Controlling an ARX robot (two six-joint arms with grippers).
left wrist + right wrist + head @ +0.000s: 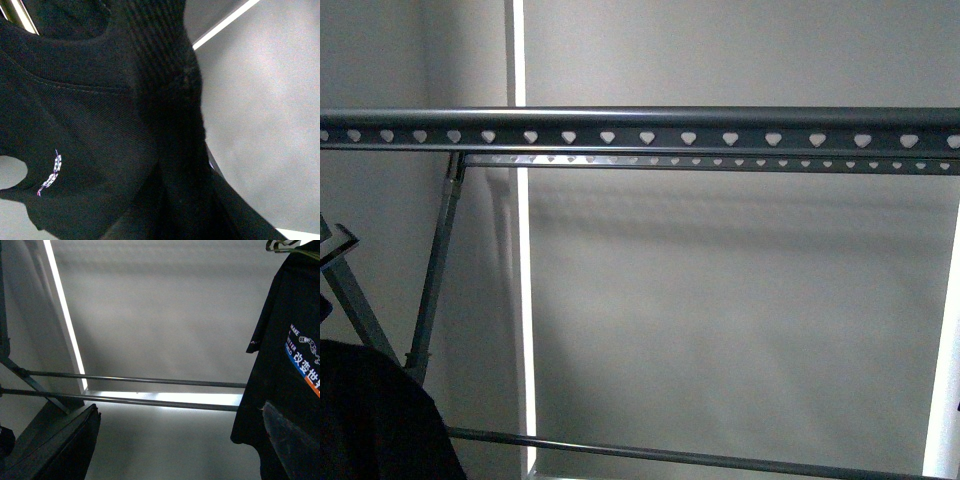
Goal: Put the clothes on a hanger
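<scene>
The hanger is a dark grey rack; its long rail [640, 130] with a row of heart-shaped holes crosses the top of the front view. The clothes, a black T-shirt [90, 125], fill the left wrist view with the ribbed collar uppermost. My left gripper is shut on it, its fingers buried under the cloth. A dark bulge of the same shirt [370, 420] shows low on the left, below the rail. In the right wrist view the T-shirt [285, 365] hangs with white, blue and orange print showing. My right gripper [180, 450] is open beside it, holding nothing.
A second pierced rail [720, 161] runs just behind the first. Crossed legs [430, 290] stand at the left, and thin lower bars [135, 380] run across. A thin olive-green looped strand tops the shirt. A plain grey wall with bright vertical strips [525, 300] lies behind.
</scene>
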